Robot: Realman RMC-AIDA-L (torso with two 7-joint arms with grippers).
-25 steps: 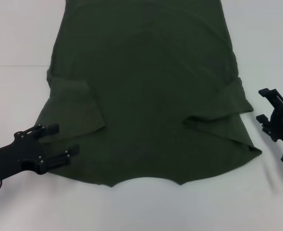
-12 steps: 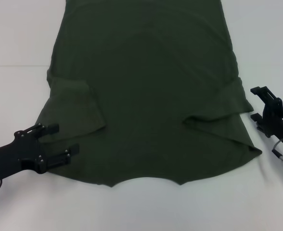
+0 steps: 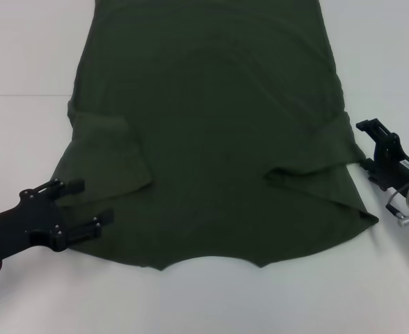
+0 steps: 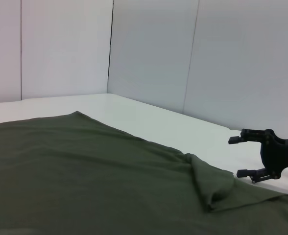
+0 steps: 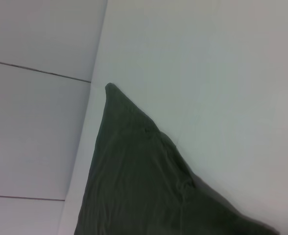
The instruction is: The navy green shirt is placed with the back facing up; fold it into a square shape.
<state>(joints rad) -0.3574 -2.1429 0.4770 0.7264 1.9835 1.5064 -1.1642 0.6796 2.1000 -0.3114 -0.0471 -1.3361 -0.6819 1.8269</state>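
While unprinted, navy green shirt (image 3: 211, 139) lies flat.

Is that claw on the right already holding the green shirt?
No: in the head view the right gripper is open beside the navy green shirt, at its sleeve edge, with no cloth between the fingers.

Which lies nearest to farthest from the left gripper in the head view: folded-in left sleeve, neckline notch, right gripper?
1. Folded-in left sleeve of the dark olive-green shirt, just beyond the left gripper.
2. Neckline notch, at the shirt's near edge.
3. Black right gripper, right side.
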